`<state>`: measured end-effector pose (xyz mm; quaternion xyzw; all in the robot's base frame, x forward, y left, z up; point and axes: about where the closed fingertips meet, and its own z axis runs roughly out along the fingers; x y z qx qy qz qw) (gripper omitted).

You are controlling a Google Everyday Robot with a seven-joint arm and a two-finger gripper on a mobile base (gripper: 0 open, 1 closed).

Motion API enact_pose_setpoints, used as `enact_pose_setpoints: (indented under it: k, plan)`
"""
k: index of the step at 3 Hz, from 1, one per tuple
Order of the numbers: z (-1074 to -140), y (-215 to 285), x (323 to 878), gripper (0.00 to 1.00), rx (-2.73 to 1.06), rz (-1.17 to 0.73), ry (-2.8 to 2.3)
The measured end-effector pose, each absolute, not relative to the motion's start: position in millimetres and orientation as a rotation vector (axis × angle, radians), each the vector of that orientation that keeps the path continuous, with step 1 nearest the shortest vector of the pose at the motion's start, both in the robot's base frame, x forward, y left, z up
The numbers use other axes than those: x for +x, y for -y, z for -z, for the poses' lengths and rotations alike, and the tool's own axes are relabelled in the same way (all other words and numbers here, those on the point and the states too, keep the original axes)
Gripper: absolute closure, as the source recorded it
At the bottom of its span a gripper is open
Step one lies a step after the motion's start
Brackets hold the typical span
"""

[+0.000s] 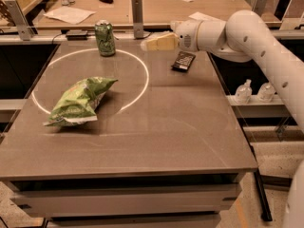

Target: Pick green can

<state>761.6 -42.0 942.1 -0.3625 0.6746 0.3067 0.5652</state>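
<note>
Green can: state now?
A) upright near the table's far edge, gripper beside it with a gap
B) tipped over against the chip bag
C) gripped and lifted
A: the green can stands upright on the table, the gripper hovers beside it with a gap, and the chip bag lies apart.

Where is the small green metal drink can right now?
In the camera view the small green metal can stands upright at the far left of the grey table, on the white ring's far edge; the gripper hovers apart to its right.
</note>
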Motion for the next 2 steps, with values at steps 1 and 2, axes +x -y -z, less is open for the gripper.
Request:
enact_pose_setpoints:
  k: [1, 2]
  plan:
    - [-932, 30, 779, 0.00, -0.889, -0.727, -1.603]
    - [-926, 13, 796, 0.00, -0.913, -0.749, -1.604]
